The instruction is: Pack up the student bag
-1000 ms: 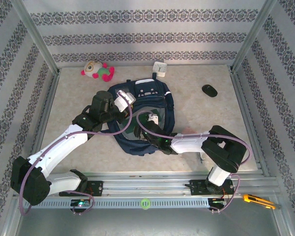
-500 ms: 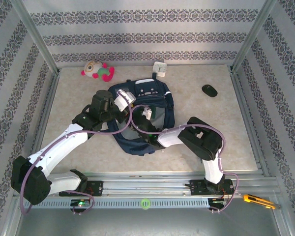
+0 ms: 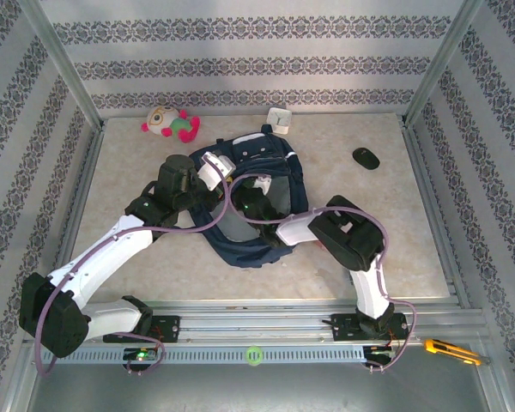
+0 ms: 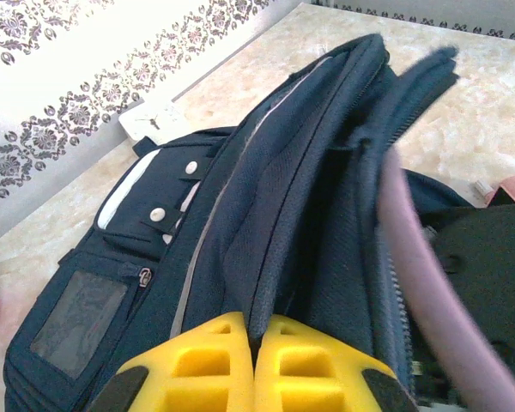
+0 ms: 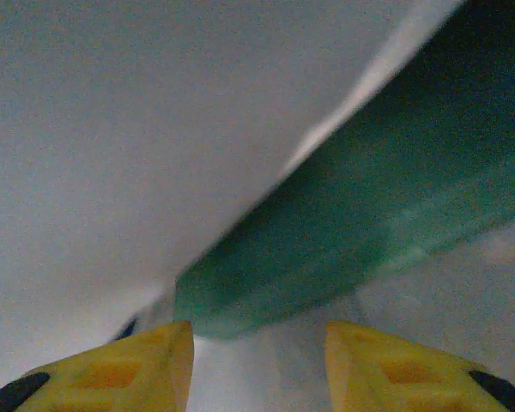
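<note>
Student bag (image 3: 259,157) sits mid-bench (image 3: 369,223). Left gripper (image 4: 253,322) is clenched on the rim of the bag's opening. Hold that rim high and taut so the right gripper (image 3: 256,190), down in the mouth, gets clearance. Right jaws are parted, with a blurred green shape (image 5: 352,240) up close, possibly cargo. Can't tell if it's gripped. Interior hidden.

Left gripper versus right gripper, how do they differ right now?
The left gripper is shut, pinching an edge of the student bag; the right gripper has its fingers apart, nothing clearly between them. The left gripper sits at the bag's rim; the right gripper reaches into its opening. Both have yellow fingers.
</note>
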### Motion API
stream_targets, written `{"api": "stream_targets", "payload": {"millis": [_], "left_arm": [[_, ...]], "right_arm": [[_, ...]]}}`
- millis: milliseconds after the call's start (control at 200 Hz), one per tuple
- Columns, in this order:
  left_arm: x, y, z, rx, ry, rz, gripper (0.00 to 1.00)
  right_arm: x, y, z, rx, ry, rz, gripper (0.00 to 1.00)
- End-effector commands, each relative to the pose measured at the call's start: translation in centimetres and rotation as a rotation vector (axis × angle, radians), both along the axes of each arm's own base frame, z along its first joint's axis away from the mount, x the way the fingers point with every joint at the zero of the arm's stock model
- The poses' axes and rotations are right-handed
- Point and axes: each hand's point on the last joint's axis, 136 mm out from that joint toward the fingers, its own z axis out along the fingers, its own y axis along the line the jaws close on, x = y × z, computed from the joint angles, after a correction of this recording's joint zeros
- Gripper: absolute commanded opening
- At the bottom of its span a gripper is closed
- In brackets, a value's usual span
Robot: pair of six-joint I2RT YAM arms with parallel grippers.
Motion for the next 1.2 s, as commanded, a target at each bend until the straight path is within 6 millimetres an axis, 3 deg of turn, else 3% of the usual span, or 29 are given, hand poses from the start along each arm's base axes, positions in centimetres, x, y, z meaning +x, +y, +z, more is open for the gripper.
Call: {"api": "stream_targets", "payload": {"millis": [0,220,295,420,605,834,1054,1194], "left_arm": [[0.4,-0.1,4.1,-0.102,-0.123,0.029,0.00],[0.3,0.5,2.9,-0.108,-0.106,0.063,0.00],[0.3,0.6,2.3,-0.090,-0.099,0.064,0.00],[0.2,0.5,1.8,-0.083,-0.095,0.057,0.00],[0.0,0.1,1.2,-0.089,-0.083,0.030,0.00],[-0.2,0.0,0.4,-0.063,-0.074,0.011,0.00],[-0.4,0.0,-0.7,-0.031,-0.052,-0.002,0.00],[-1.0,-0.6,-1.2,-0.030,-0.039,-0.056,0.00]], "right_arm": [[-3.1,0.0,3.7,0.036,-0.048,0.049,0.49],[-9.1,-2.9,3.5,-0.013,0.057,0.157,0.58],[-10.5,-3.9,4.4,-0.017,0.071,0.198,0.65],[-11.8,-4.3,7.6,0.034,0.062,0.291,0.79],[-10.8,-5.5,12.2,0.211,0.040,0.269,0.82],[-8.4,-6.5,16.0,0.393,0.012,0.228,0.83],[-8.3,-7.0,16.6,0.423,0.014,0.214,0.81],[-7.6,-7.8,16.0,0.441,0.036,0.175,0.67]]}}
